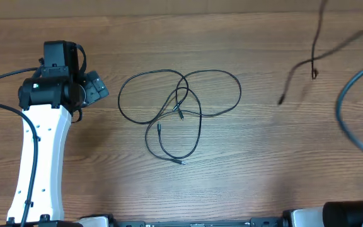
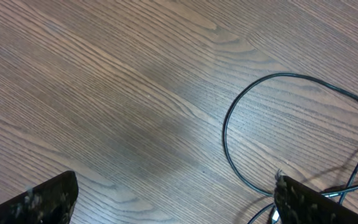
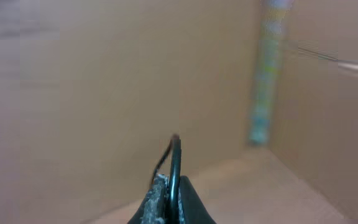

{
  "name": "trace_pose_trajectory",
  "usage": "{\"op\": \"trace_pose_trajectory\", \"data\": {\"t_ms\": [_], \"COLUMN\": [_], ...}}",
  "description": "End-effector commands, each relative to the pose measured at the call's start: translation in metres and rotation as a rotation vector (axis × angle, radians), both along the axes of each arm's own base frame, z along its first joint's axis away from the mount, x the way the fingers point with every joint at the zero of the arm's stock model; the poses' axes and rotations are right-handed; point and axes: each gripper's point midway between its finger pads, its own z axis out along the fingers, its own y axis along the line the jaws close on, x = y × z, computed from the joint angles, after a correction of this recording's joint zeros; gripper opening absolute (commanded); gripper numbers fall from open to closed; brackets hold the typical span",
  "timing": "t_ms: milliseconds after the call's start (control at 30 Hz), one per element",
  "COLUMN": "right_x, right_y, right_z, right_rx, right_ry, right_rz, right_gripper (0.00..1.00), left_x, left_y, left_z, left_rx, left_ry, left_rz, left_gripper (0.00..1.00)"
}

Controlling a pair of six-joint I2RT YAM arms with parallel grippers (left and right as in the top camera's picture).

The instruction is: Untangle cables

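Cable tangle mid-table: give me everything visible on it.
The cable tangle is thin black flexible cord lying flat on the wooden table. Two wide loops spread left and right, a narrower one runs toward the robot; they cross near the middle. Small plug tips show at the centre and near end. Nothing grips it; the open left gripper sits apart beside it.

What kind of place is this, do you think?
Probably a robotics test bench: a wood-grain tabletop, a white-and-black robot arm over it, and a loose tangle of thin black cables. Blurred tan walls show behind the right fingers, shut on another thin black cord.
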Motion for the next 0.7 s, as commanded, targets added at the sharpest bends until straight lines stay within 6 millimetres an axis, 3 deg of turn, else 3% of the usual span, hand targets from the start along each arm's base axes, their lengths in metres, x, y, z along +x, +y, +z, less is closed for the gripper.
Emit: {"op": "trace_pose_trajectory", "data": {"t_ms": [0, 200, 333, 367, 600, 667], "right_x": [-0.026, -0.064, -0.088, -0.099, -0.106, -0.103], "right_y": [-0.063, -0.166, -0.217, -0.235, -0.294, -0.309], "right_z": [-0.003, -0.033, -0.053, -0.066, -0.135, -0.163], "right_rx": [-0.007, 0.058, 0.135, 0.186, 0.389, 0.463], "right_ry": [0.022, 0.102, 0.112, 0.124, 0.231, 0.278], "right_rz": [-0.219, -0.560, -0.725, -0.793, -0.837, -0.824], "right_gripper": [0.04, 0.04, 0.04, 0.04, 0.04, 0.04], "left_x": [0.000, 0.000, 0.000, 0.000, 0.000, 0.000], "left_y": [-0.002, -0.002, -0.002, -0.002, -0.002, -0.002], "left_z": [-0.003, -0.003, -0.003, -0.003, -0.003, -0.003], "left_rx": [-0.016, -0.016, -0.016, -0.016, -0.016, -0.016], "left_ry": [0.004, 0.004, 0.004, 0.004, 0.004, 0.004], "left_rz": [0.014, 0.014, 0.014, 0.014, 0.014, 0.014], "left_gripper": [1.00, 1.00, 1.00, 1.00, 1.00, 1.00]}}
